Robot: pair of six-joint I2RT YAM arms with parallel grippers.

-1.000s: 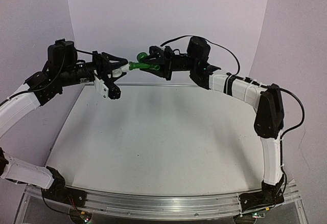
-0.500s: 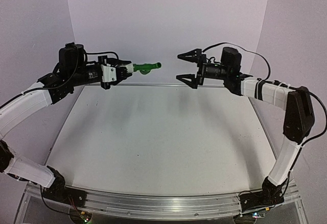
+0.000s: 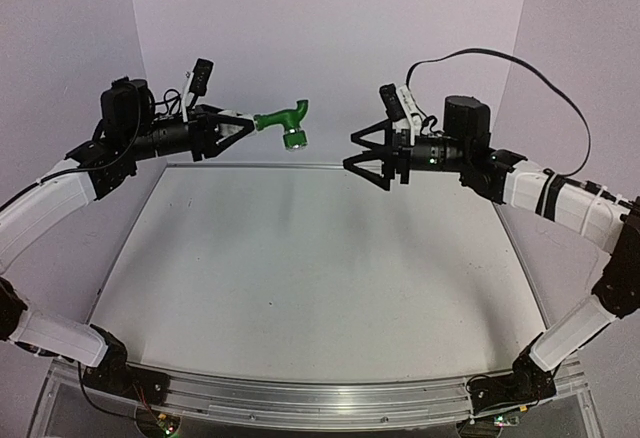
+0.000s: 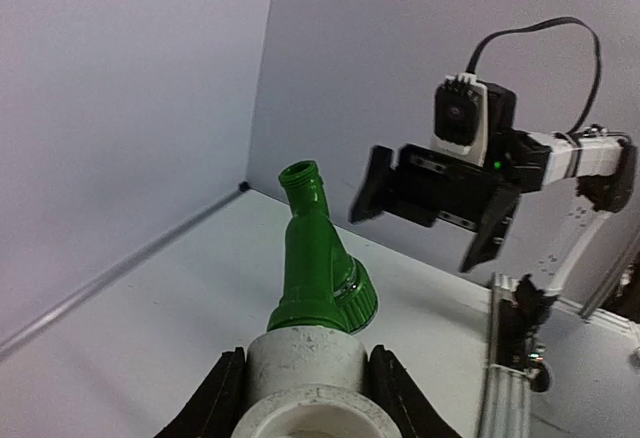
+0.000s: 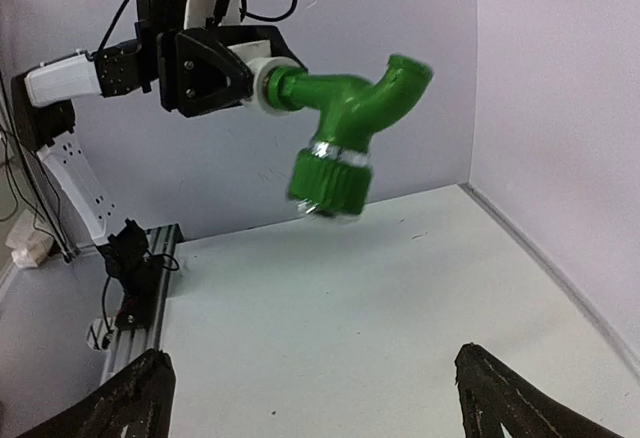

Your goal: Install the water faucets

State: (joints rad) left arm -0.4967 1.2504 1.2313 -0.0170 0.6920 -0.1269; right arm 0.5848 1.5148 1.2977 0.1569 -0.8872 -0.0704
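The green water faucet (image 3: 287, 123) hangs in the air above the table's far edge, its ribbed round end pointing down. Its stem sits in a white fitting (image 4: 305, 363), and my left gripper (image 3: 240, 128) is shut on that fitting. In the left wrist view the faucet (image 4: 318, 268) points away from the left gripper (image 4: 305, 398). My right gripper (image 3: 352, 150) stands open a short way to the right of the faucet and touches nothing. The right wrist view shows the faucet (image 5: 350, 123) ahead and above the empty right gripper (image 5: 312, 378).
A white table (image 3: 300, 278) lies below both arms, with pale walls behind and at the sides. An aluminium rail (image 3: 320, 398) carrying the arm bases runs along the near edge. The right arm's black cable (image 3: 520, 68) loops above it.
My right gripper has let go of the faucet, opened wide and drawn back to the right. The left gripper has rolled, so the faucet's round end now points down.
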